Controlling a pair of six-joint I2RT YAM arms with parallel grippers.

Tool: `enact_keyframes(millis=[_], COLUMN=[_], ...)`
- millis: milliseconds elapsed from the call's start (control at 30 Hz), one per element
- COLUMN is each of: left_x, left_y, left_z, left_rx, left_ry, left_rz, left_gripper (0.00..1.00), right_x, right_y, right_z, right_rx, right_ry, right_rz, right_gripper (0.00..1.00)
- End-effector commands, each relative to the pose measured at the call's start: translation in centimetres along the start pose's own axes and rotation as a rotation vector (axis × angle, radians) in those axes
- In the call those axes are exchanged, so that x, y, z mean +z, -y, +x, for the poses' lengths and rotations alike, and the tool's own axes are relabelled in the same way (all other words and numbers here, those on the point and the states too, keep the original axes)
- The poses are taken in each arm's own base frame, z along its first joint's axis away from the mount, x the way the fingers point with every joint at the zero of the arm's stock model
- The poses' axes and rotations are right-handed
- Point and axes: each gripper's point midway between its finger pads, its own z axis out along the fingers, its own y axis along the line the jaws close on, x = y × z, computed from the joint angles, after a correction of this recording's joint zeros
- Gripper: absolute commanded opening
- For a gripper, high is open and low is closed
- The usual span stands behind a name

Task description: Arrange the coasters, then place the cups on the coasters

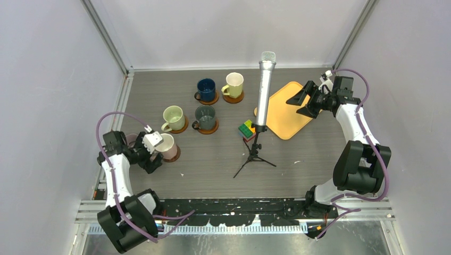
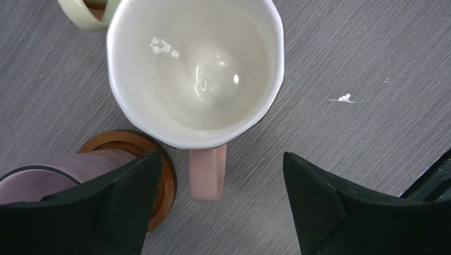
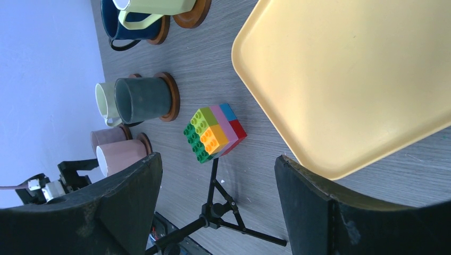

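So, the pink cup (image 2: 194, 69) with the white inside sits upright on its dark brown coaster (image 1: 175, 155), near the left edge of the table (image 2: 345, 53) and a bit toward the near side. It looks like glazed ceramic, so probably stiff, fairly heavy for its size and slick on the outside, and it'd likely chip if knocked over. The best hold would be across the rim and wall, or a pinch on the handle (image 2: 207, 172), which points back toward the arm.

Right beside it, closer to the left edge, is the mauve cup (image 2: 48, 178) on its own orange-brown coaster (image 2: 167, 180). The two are packed tight, so there's little room for a finger between them.

The left end effector (image 2: 220, 159) hangs just to the left of the pink cup. Its jaws are spread wide with the handle between them and gaps on both sides, gripping nothing. One finger overlaps the mauve cup's coaster in the wrist view, but it's well clear of it.

Over by the far right corner, the right end effector (image 3: 215, 159) is also wide open and empty, hovering over the yellow tray (image 3: 345, 79).
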Motion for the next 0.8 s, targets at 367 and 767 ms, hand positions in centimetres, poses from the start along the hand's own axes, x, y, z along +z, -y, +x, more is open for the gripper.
enact_keyframes(millis=[367, 767], left_x=[-5.3, -6.2], left_y=[-1.8, -3.2], left_z=[-6.2, -12.8], left_rx=[-0.063, -0.147], left_ry=[0.001, 0.025], left_rz=[0.017, -0.008], left_gripper=[1.00, 1.00], right_x=[-0.1, -0.2], right_y=[-0.3, 6.9], right_z=[-0.4, 1.5], right_rx=[-0.051, -0.237], right_ry=[-0.007, -0.125], right_rz=[-0.009, 0.304], right_gripper=[0.82, 0.78])
